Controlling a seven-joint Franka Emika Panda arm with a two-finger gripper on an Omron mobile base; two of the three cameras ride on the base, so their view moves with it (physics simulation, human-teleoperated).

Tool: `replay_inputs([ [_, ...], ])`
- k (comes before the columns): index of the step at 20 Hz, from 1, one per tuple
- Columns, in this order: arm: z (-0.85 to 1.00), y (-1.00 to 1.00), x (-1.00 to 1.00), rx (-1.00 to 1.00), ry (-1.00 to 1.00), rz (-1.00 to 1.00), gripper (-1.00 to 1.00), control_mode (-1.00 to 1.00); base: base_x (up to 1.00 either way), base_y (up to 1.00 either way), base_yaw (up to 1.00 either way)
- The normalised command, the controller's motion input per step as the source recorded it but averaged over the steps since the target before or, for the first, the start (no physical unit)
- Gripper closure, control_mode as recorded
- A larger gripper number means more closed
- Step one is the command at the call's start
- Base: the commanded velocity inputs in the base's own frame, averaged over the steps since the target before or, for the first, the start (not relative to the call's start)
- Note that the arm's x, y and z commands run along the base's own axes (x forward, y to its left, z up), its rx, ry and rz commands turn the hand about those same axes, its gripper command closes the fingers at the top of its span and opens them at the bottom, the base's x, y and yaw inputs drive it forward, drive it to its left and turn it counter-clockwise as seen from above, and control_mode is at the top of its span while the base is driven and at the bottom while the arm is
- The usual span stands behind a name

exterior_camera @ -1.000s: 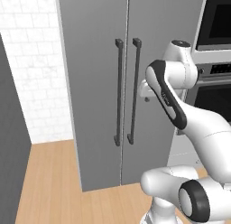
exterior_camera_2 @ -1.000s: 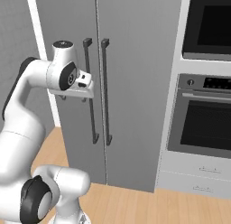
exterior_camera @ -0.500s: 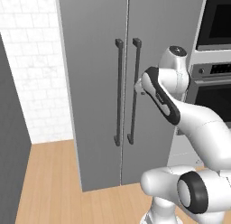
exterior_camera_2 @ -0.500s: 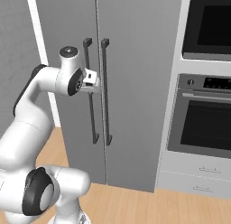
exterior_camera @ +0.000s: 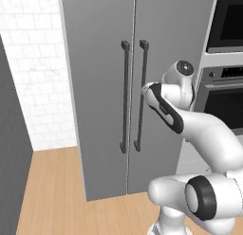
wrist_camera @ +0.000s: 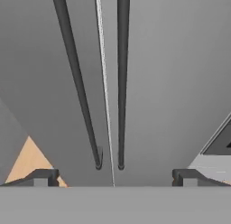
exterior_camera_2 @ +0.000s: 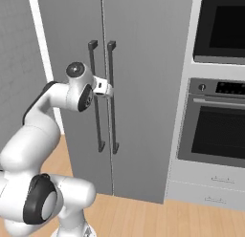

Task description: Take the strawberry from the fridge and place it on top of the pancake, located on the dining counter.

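The fridge (exterior_camera: 99, 87) (exterior_camera_2: 143, 78) stands in front of me with both grey doors closed, so the strawberry is hidden. The pancake and the dining counter are out of view. My gripper (exterior_camera_2: 109, 90) (exterior_camera: 144, 90) is at mid height, close to the right door's dark bar handle (exterior_camera_2: 113, 107) (exterior_camera: 141, 111). In the hand view my gripper (wrist_camera: 115, 177) is open, its fingertips (wrist_camera: 45, 176) spread wide with nothing between them. There the right handle (wrist_camera: 122, 83) and left handle (wrist_camera: 76, 83) run up the middle, just ahead.
A black built-in wall oven (exterior_camera_2: 217, 121) (exterior_camera: 227, 87) sits right of the fridge, with grey drawers (exterior_camera_2: 210, 189) below it. A white brick wall (exterior_camera: 33, 73) and a dark grey panel (exterior_camera: 9, 158) stand to the left. The floor (exterior_camera: 52, 196) is light wood.
The arm has stretched forward and the hand has moved closer to the fridge's right door handle. The doors have stayed closed.
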Motion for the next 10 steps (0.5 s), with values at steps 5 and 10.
replay_inputs([
  [5,0.00,-0.07,0.32,0.00,-0.14,-0.07,-1.00,-1.00,0.00,0.00,0.00],
  [10,0.00,0.06,0.40,0.00,-0.03,0.00,-1.00,-1.00,0.00,0.00,0.00],
])
